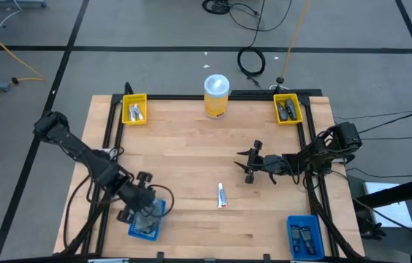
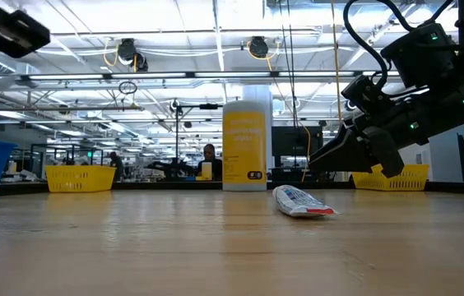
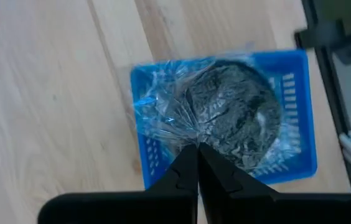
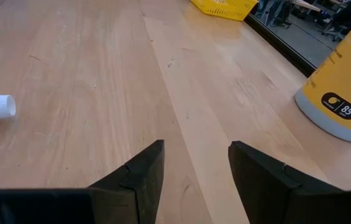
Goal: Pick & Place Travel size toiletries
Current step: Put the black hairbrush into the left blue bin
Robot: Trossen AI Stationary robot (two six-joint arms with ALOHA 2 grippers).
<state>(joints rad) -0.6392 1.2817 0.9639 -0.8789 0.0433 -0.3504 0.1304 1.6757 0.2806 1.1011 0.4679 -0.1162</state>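
While left end effector [image 3: 197,163] pinches clear wrapper of dark round disc [image 3: 228,115] over blue plastic basket [image 3: 300,112], centre before you release; right end effector [image 4: 194,171] half-open, empty.

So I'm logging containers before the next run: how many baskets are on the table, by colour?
Yellow baskets: 2, far left and far right.
Blue baskets: 2, near left and near right.
Total: 4
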